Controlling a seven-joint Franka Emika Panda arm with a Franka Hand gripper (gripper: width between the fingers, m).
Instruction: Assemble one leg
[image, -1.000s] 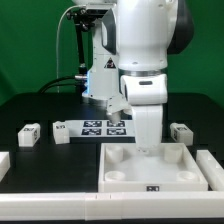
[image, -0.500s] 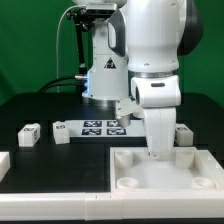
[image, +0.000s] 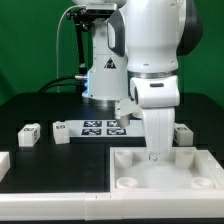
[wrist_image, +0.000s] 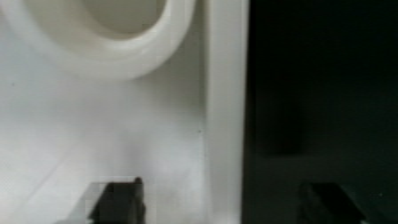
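Observation:
My gripper (image: 155, 153) points straight down at the far rim of the big white tray (image: 190, 182). In the wrist view my gripper (wrist_image: 224, 200) is open. One dark fingertip (wrist_image: 119, 200) is over the tray floor and the other over the black table, with the tray's rim wall (wrist_image: 222, 110) between them, touching neither. A round corner socket (wrist_image: 116, 25) shows in that view. One leg (image: 28, 133) lies on the table at the exterior view's left. Another leg (image: 183, 131) lies at the right, just behind the tray.
The marker board (image: 90, 128) lies behind the tray, in front of the arm's base. A white block (image: 4, 163) is cut off at the exterior view's left edge. The table is black.
Since one second ago the arm has moved to the exterior view's right, and the tray has shifted right and nearer the camera with it. Over the last half second my gripper's fingers have been opening.

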